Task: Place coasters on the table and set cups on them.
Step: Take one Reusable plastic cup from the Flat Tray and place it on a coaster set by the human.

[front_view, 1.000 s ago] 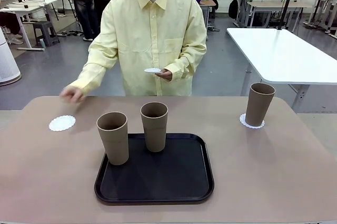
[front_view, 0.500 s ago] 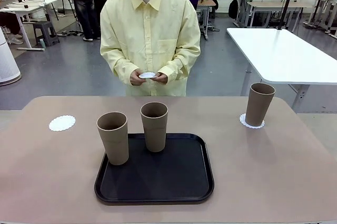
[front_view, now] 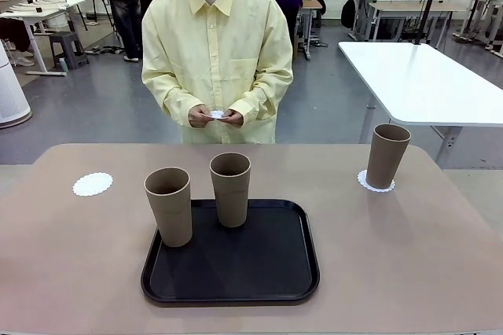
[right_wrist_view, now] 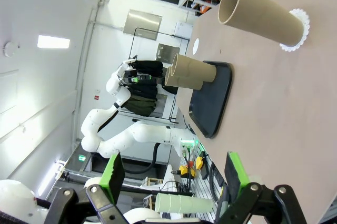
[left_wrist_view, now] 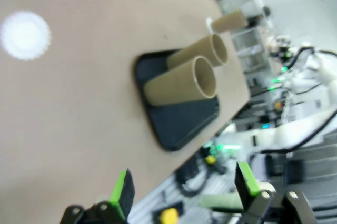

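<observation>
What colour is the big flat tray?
Black. The flat rectangular tray with rounded corners shows best in the front view.

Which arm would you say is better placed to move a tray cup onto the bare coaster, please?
Left, probably. The bare coaster lies far to the robot's left, and the nearer cup stands at the tray's left edge. The left gripper is open, looking toward both.

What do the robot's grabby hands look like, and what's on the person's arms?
The left end effector and right end effector are black, with two fingers and bright green pads each. The left arm is white and rounded. The person wears long pale yellow shirt sleeves.
</observation>
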{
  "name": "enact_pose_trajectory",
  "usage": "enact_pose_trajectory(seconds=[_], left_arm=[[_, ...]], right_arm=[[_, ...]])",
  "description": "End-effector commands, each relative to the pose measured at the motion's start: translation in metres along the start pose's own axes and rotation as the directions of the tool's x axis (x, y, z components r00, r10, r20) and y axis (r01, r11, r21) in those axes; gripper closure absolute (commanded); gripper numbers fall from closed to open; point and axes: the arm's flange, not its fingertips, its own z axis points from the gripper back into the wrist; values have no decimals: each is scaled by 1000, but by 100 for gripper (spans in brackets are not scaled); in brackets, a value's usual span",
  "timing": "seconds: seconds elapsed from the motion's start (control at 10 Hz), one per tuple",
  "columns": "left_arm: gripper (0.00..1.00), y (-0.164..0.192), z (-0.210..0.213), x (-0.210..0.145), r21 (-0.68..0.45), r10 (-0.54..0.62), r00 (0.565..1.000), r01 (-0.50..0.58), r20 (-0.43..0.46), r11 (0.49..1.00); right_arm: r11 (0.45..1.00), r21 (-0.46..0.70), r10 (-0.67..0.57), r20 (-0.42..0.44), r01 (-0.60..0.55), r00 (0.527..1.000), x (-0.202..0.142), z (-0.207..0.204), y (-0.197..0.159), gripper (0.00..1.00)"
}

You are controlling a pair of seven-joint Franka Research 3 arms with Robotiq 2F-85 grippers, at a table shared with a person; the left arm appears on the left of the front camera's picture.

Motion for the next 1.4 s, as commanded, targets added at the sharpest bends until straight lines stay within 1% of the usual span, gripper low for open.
enact_pose_trajectory(seconds=[0.0,0.1,0.2,0.3,0.4,0.6,0.7,0.8,0.9,1.1,1.2,1.3], left_arm=[[0,-26,-7,29,245,-192,978,207,-85,947],[0,-37,-13,43,289,-256,953,293,-160,911],[0,-46,-24,56,302,-351,898,423,-263,855],[0,-56,-33,61,291,-418,830,530,-368,797],[0,-69,-43,60,283,-467,768,611,-439,739],[0,-89,-75,58,285,-537,640,748,-550,600],[0,-95,-88,59,272,-552,589,789,-590,551],[0,-98,-98,60,267,-570,552,819,-609,508],[0,-101,-107,60,268,-581,529,837,-619,476],[0,-100,-120,58,238,-567,488,856,-664,458],[0,-100,-120,56,239,-563,485,858,-669,454],[0,-107,-118,59,241,-574,508,845,-642,478]], right_arm=[[1000,-6,-17,1,17,1000,1,0,-1,0],[1000,-6,-17,1,17,1000,1,0,-1,0],[1000,-6,-17,1,17,1000,1,0,-1,0],[1000,-6,-17,1,17,1000,1,0,-1,0],[1000,-6,-17,1,17,1000,1,0,-1,0],[1000,-6,-17,1,17,1000,1,0,-1,0],[1000,-6,-17,1,17,1000,1,0,-1,0],[1000,-6,-17,1,17,1000,1,0,-1,0],[1000,-6,-17,1,17,1000,1,0,-1,0],[1000,-6,-17,1,17,1000,1,0,-1,0],[1000,-6,-17,1,17,1000,1,0,-1,0],[1000,-6,-17,1,17,1000,1,0,-1,0]])
